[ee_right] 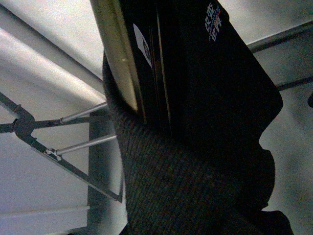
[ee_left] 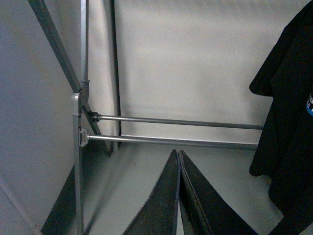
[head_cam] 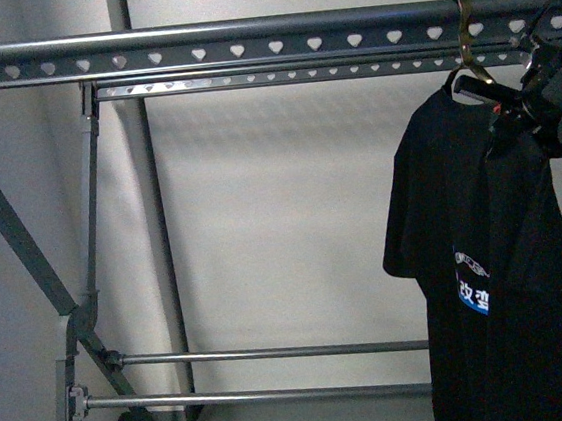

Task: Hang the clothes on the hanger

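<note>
Shirt (head_cam: 489, 279) hangs at the rack's (head_cam: 243, 36) right end, on a coat hanger whose hook (head_cam: 464, 35) is over the top rail. My right gripper (head_cam: 550, 92) is at the shirt's shoulder; can't tell if it's clamped. Left gripper (ee_left: 179, 196) pressed together, empty, low. I'd check the hook sits fully, then back off slow without snagging fabric.

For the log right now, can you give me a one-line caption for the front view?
Black T-shirt hanging by a hook from the rack's heart-punched top rail, right gripper at its collar.
</note>
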You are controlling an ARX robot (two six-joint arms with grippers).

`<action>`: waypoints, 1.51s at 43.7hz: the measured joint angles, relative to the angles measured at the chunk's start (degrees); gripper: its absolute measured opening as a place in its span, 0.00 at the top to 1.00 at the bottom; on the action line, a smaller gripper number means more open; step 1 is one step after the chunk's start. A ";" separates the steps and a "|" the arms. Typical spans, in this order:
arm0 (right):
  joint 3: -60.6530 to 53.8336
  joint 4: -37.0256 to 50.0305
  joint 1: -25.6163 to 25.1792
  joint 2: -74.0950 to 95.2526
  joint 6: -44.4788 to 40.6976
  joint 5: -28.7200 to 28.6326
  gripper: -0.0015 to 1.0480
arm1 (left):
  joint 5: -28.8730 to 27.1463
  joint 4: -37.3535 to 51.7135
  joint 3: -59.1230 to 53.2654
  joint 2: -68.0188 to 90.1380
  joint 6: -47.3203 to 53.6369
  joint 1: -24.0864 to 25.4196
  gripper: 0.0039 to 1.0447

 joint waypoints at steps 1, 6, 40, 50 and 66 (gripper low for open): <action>0.17 0.13 0.13 0.50 0.46 0.02 0.91 | 0.04 -0.17 -0.39 -0.55 0.00 0.00 0.97; 0.20 1.27 0.59 1.11 1.86 0.48 0.91 | 0.02 -0.98 -2.12 -3.06 0.00 0.00 0.97; -94.66 42.77 0.79 -82.60 -19.34 7.30 0.23 | 0.04 -15.32 -9.20 -25.90 0.17 0.00 0.97; -104.13 39.45 1.18 -96.74 -24.30 7.54 0.73 | 0.07 -21.03 -9.20 -31.71 0.17 0.00 0.97; -109.70 37.38 1.18 -105.15 -24.74 7.52 0.98 | 0.09 -34.10 -9.18 -44.39 0.20 0.00 0.97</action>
